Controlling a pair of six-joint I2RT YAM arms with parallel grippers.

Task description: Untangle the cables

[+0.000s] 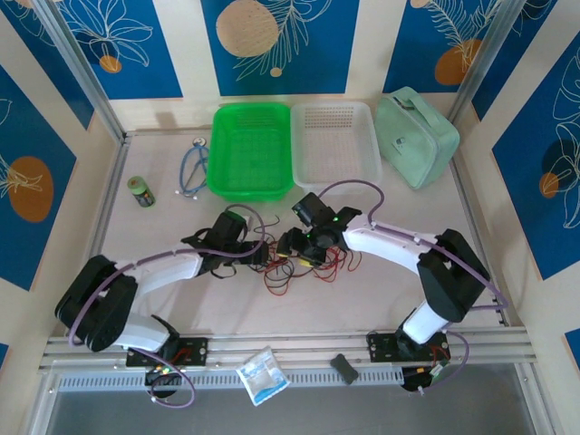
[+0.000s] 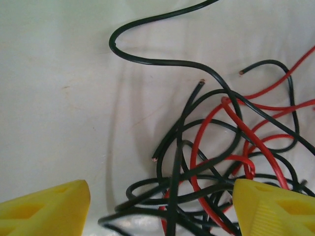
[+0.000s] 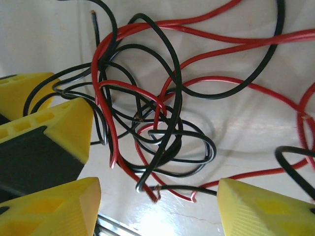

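Light, limp cables (image 3: 170, 123) should suit pinching the loose black end (image 3: 92, 14) at eleven o'clock in the right wrist view, left gripper (image 2: 161, 196) and right gripper (image 3: 158, 196) both gaping.

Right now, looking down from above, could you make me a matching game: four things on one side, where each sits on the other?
1. stethoscope
2. tangled red and black cables
3. mint zipped case
4. blue-white packet

A. on the near metal rail
B. right of the white basket
C. left of the green basket
D. middle, nearer than both baskets

Pairs: 1-C, 2-D, 3-B, 4-A.
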